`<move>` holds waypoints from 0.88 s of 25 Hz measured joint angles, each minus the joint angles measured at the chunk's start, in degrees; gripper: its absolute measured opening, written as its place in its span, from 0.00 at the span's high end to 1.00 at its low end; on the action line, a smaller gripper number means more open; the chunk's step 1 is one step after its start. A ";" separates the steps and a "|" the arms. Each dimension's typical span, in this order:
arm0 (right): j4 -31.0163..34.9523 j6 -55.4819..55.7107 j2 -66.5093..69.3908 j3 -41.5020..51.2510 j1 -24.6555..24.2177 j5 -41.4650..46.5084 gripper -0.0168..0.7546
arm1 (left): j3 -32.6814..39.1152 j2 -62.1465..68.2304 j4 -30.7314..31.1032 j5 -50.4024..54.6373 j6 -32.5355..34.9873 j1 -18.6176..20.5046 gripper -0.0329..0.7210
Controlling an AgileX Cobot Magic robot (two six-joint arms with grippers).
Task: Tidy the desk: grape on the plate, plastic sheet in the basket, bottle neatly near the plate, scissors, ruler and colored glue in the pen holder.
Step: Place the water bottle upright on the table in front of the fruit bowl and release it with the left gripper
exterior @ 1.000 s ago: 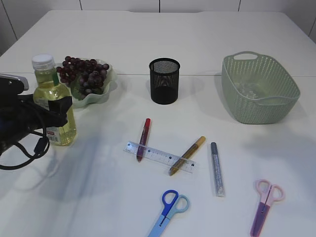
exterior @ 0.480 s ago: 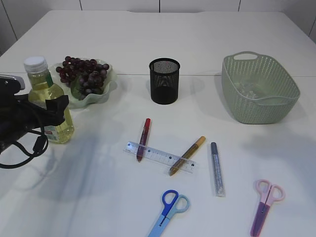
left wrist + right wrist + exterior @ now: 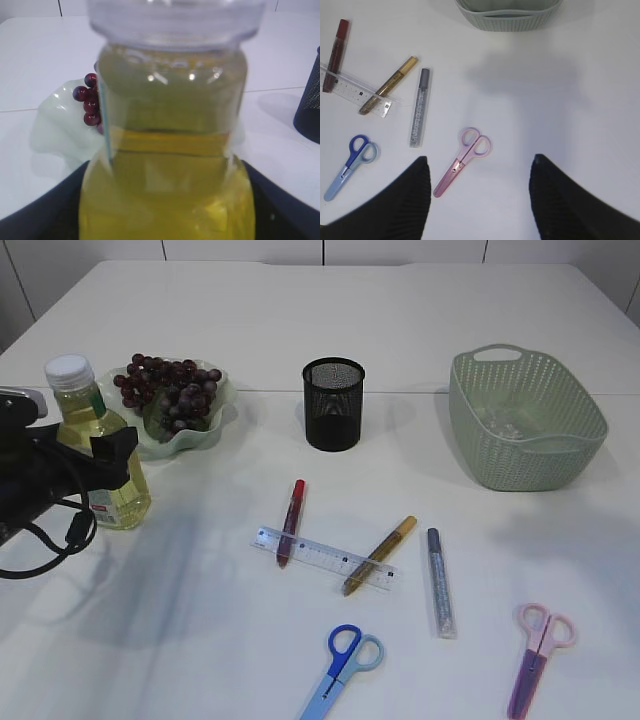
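Note:
The bottle (image 3: pixel 88 420) of yellow liquid stands upright beside the green plate (image 3: pixel 205 435), which holds the grapes (image 3: pixel 165 385). My left gripper (image 3: pixel 105 458) reaches in from the left, and its dark fingers lie against both sides of the bottle (image 3: pixel 170 150). The ruler (image 3: pixel 322 556), the red (image 3: pixel 291 520), gold (image 3: pixel 380 554) and silver (image 3: pixel 440 582) glue pens, the blue scissors (image 3: pixel 342 665) and the pink scissors (image 3: pixel 540 658) lie on the table. My right gripper (image 3: pixel 480 195) hangs open above the pink scissors (image 3: pixel 462 167), out of the exterior view.
The black mesh pen holder (image 3: pixel 333 405) stands at centre back. At the right stands the green basket (image 3: pixel 525 420), with something clear and crinkled, the plastic sheet (image 3: pixel 503 420), inside it. Red and gold glue pens lie across the ruler.
The left gripper and the bottle have shifted left, away from the plate. The bottle has hardly moved in the last half second. Everything else stays put.

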 joint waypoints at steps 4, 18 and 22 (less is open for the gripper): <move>0.00 0.00 0.00 0.00 0.00 0.00 0.34 | 0.00 -1.87 0.22 -0.23 0.00 0.00 0.18; 0.00 0.00 0.00 0.00 0.00 0.00 0.34 | 0.00 -7.58 0.22 -1.05 0.00 0.00 0.18; 0.00 0.00 0.00 0.00 0.00 0.00 0.34 | 0.00 -10.82 0.22 -1.05 0.00 0.00 0.18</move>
